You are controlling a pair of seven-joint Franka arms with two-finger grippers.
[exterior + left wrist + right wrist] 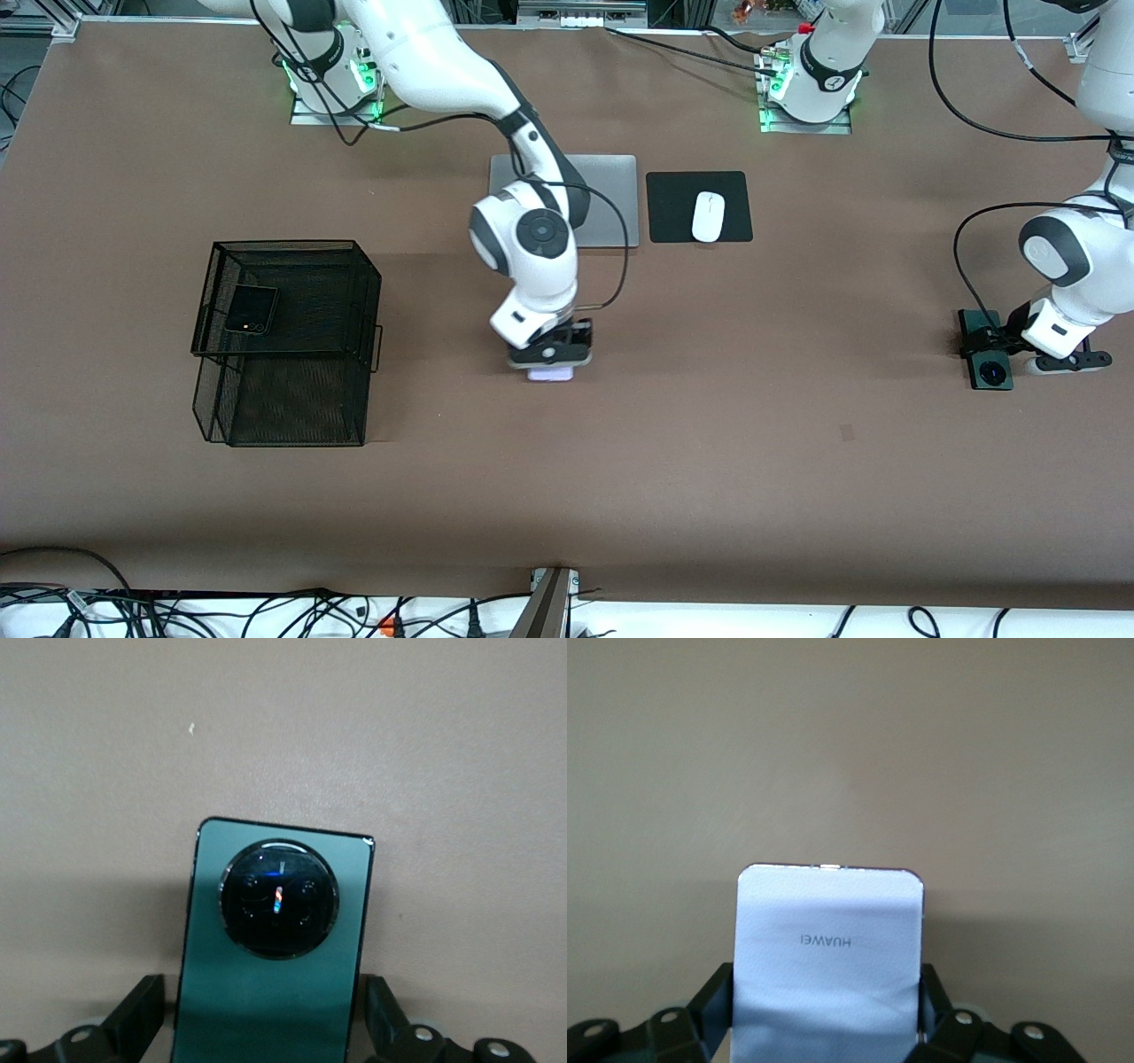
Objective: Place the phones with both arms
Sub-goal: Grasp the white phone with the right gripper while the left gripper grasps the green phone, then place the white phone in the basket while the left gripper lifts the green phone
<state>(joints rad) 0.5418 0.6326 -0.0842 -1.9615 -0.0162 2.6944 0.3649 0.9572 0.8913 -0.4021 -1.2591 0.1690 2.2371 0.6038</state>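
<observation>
Right gripper (551,354), frame centre: fingers (713,997) closed against the edges of the lilac-white phone (549,373), which is held above the table. Left gripper (1005,341), right edge: jaws spread, straddling the green phone (988,365) — not yet gripped. Black phone (252,310) already lies in the mesh tray (288,341), left of centre — one placed, two left

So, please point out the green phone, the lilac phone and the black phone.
green phone (279,899): left wrist view, on its round camera ring.
lilac phone (826,941): right wrist view, on its printed logo.
black phone (251,309): front view, middle of its flat face.
</observation>
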